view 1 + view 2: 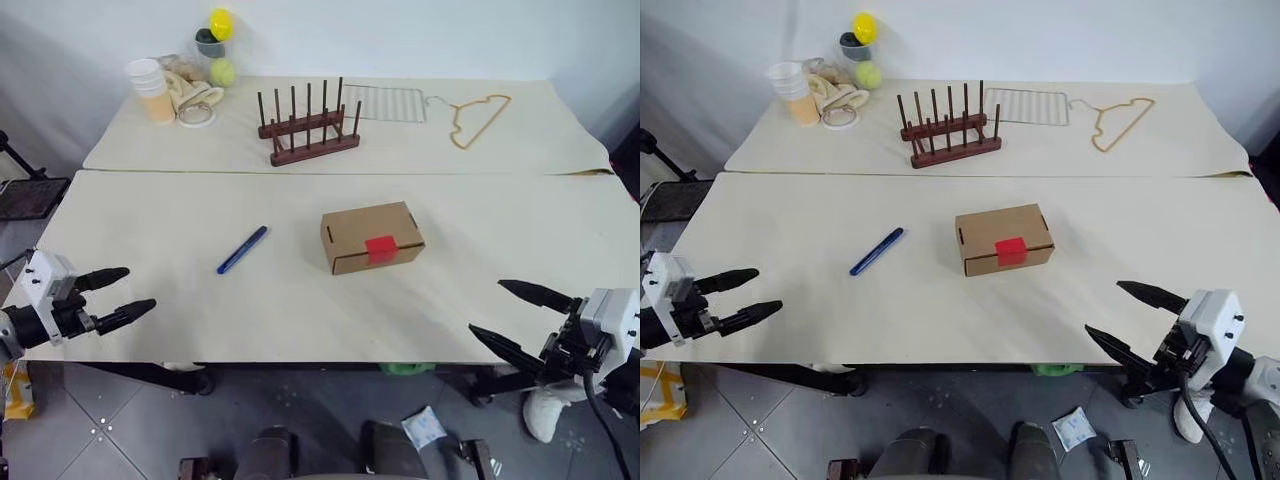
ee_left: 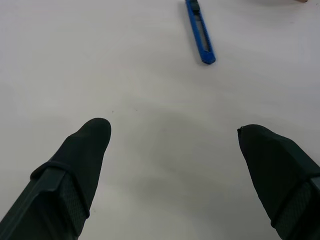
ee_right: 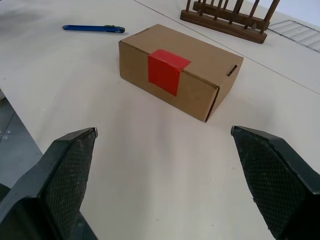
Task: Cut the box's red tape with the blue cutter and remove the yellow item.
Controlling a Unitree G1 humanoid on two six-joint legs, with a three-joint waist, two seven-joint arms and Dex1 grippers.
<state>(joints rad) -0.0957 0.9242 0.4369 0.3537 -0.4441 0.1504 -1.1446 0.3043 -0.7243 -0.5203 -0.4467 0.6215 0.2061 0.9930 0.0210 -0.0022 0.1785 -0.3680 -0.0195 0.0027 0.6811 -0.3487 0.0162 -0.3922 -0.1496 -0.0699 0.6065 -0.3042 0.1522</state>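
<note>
A small brown cardboard box (image 1: pixel 371 236) lies shut in the middle of the near table, with a square of red tape (image 1: pixel 381 248) over its front flap edge. The blue cutter (image 1: pixel 242 249) lies flat on the table to the box's left. My left gripper (image 1: pixel 125 293) hovers open at the table's near left edge, pointing toward the cutter (image 2: pixel 200 31). At the near right edge my right gripper (image 1: pixel 507 314) is open too, aimed at the box (image 3: pixel 180 70) and its tape (image 3: pixel 167 70). The yellow item is in view.
On the far table stand a wooden peg rack (image 1: pixel 308 124), a wire grid (image 1: pixel 386 102), a clothes hanger (image 1: pixel 478 118), stacked cups (image 1: pixel 150 89), a tape roll (image 1: pixel 196 114), and a container with a yellow ball (image 1: pixel 221 23) and a tennis ball (image 1: pixel 222 72). A seam (image 1: pixel 340 173) joins the tables.
</note>
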